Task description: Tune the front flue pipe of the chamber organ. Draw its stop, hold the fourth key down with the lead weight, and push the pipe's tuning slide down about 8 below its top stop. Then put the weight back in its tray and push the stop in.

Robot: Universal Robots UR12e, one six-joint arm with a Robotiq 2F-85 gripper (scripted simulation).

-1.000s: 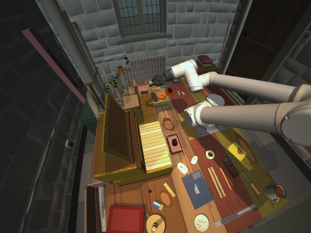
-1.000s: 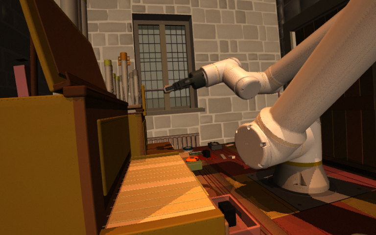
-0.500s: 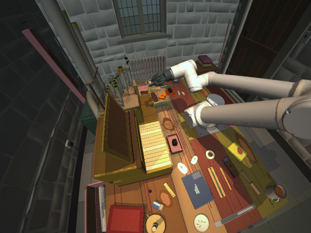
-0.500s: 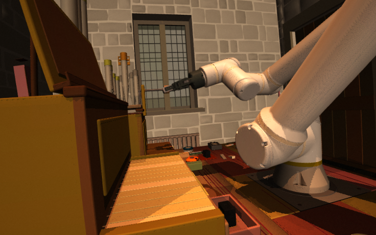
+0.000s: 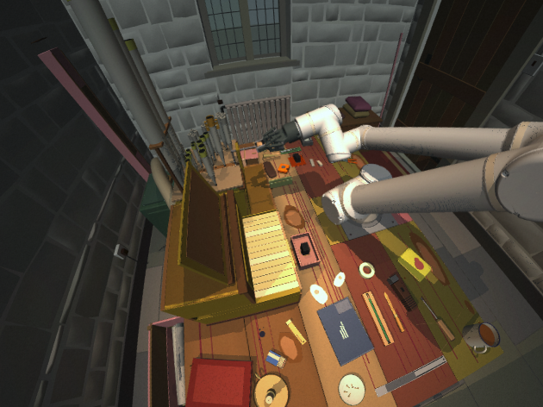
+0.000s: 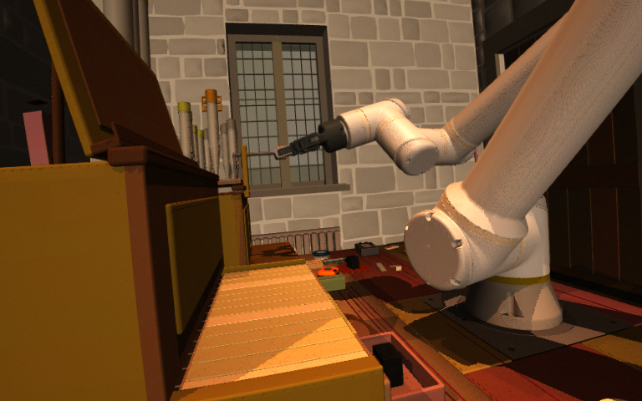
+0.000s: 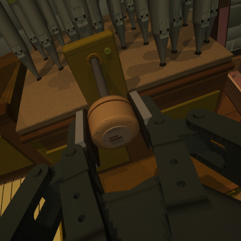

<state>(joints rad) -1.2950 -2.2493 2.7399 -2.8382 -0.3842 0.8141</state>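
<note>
At the far end of the chamber organ point(image 5: 219, 245), the round wooden stop knob point(image 7: 112, 121) sits clamped in my closed gripper point(image 7: 110, 123), its dark rod point(image 7: 98, 76) drawn out from the yellow stop board point(image 7: 96, 63). Rows of grey flue pipes point(image 7: 154, 29) stand on the chest behind the board. The keyboard point(image 5: 269, 254) lies nearer, with no weight on it. The dark lead weight point(image 5: 305, 249) rests in its pink tray point(image 5: 305, 251) beside the keys.
A red case point(image 5: 218, 381) stands on the near end of the bench, with a mug point(image 5: 480, 337) at the right. Small tools, a blue book point(image 5: 344, 330) and rulers lie scattered over the rug. My arm's base point(image 6: 511, 293) stands right of the keyboard.
</note>
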